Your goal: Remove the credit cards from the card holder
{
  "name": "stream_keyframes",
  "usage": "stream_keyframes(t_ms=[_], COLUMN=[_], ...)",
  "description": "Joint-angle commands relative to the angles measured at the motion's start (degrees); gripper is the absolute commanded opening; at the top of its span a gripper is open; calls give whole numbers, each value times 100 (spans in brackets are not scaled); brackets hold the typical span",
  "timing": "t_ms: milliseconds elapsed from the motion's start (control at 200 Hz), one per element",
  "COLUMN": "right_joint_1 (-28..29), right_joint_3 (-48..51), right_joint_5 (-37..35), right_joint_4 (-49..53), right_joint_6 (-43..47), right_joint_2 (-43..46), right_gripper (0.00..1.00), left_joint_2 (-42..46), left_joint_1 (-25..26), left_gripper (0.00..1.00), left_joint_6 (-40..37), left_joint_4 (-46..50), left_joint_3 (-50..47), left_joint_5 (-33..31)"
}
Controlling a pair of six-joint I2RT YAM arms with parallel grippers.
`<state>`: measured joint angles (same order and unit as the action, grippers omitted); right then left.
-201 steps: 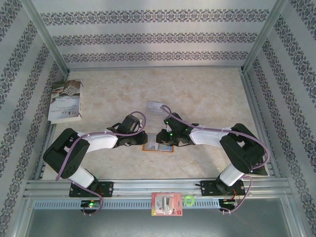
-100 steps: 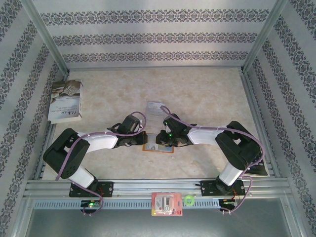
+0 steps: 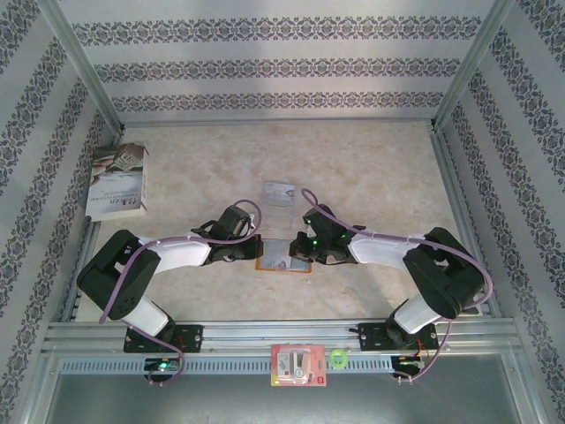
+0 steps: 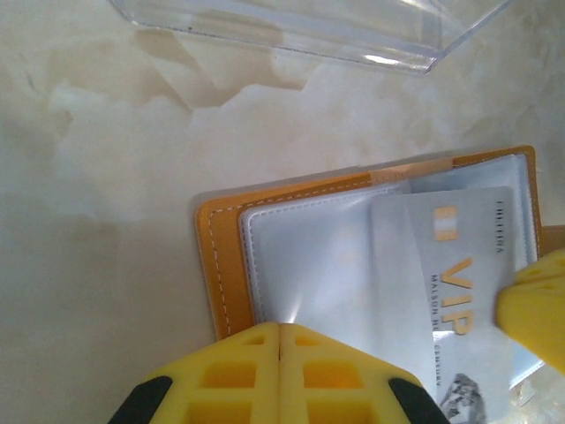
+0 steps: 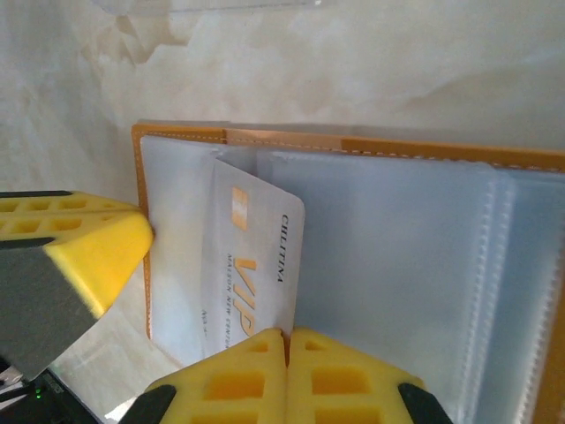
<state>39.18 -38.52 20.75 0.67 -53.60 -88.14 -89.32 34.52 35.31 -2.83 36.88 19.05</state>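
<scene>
— How many of each?
— One card holder [image 3: 284,254], open on the surface [image 3: 371,168] between two tools. One credit card [image 5: 252,265] marked VIP, partway out of a pale pocket. One clear tray [image 3: 281,193] just beyond, one book [image 3: 117,181] far left.
— The tools?
— The left tool [image 4: 280,331] is fully closed at the holder's edge. The right tool [image 5: 287,336] is closed at the card's edge; whether it pinches it, I cannot tell.
— The room?
— Beige marbled surface, patterned walls [image 3: 265,66], metal rails [image 3: 282,334]. The tray is cut off in the wrist views.
</scene>
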Motion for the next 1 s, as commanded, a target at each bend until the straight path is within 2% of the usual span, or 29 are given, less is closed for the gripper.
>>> stream_keyframes(t_ms=[0,135,360,475,740,764,789,914,994], right_joint_1=[-17,50,149,173,43,2,-44,-258,-335], right_joint_3=[-46,-425,-1324,-1639,-2399,-2485,-2568,-3111,-3503], right_joint_5=[-392,-715,-1013,-1025,-1170,-1208,-1229,-1102,-987], right_joint_4=[778,1639,2845,3096,3261,3246,3236,3279,3389], right_joint_6=[340,803,2253,3132,4431,4536,4637,5225,5691], right_joint_2=[260,547,751,833,753,733,695,380,110], right_gripper=[0,0,0,0,0,0,0,0,0], left_joint_2=[1,110,276,448,1043,1095,1152,1491,1781], left_joint_1=[64,59,55,38,-130,-152,-193,-356,-476], left_gripper=[7,13,39,52,68,77,81,86,97], left_joint_6=[-42,-16,45,89,112,125,134,161,160], left_joint_4=[240,217,80,100,448,490,542,768,994], left_joint_3=[-174,-148,-19,83,232,224,226,165,120], left_joint_5=[-12,22,268,388,619,634,648,726,704])
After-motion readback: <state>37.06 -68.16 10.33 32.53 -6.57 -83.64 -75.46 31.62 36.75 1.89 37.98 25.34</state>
